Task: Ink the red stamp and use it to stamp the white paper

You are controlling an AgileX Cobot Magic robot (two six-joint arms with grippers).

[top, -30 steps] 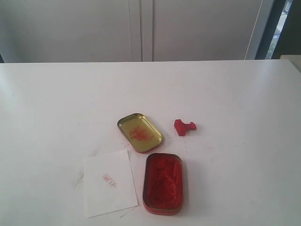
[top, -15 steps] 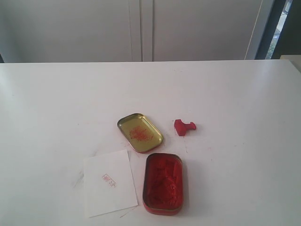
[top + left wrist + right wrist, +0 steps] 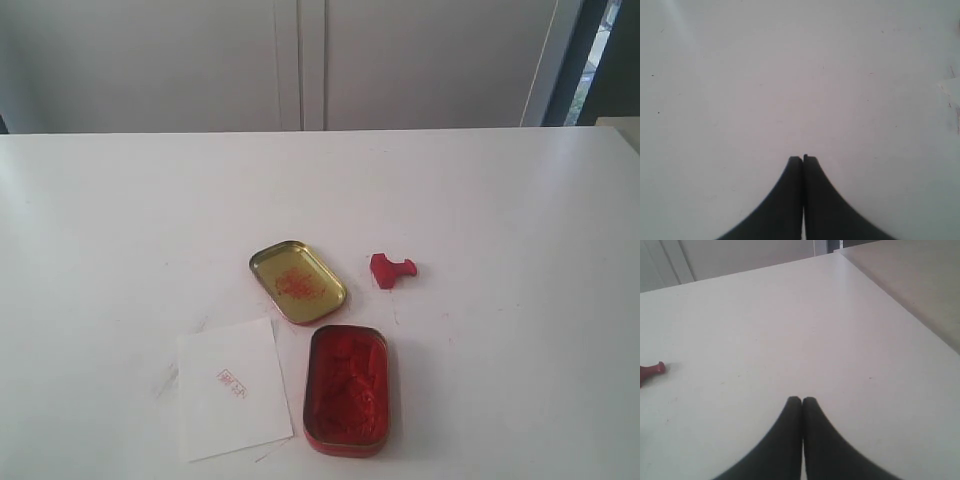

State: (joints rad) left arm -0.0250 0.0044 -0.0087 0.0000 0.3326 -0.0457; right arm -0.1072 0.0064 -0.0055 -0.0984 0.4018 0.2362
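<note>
Nothing on the table moved: left pincer [image 3: 803, 159] and right pincer [image 3: 802, 400] closed, empty; red imprint [image 3: 232, 381] on white paper [image 3: 250, 420] unreadable.

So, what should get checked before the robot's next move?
1. Tiny red plastic stamp unobstructed, lying on its side on the white tabletop: ok.
2. Rectangular red ink tin open: ok.
3. Small white paper sheet flat and uncovered: ok, though it already bears a red print.
4. Left gripper open for grasping: not ok, shut.
5. Right gripper open for grasping: not ok, shut.
</note>
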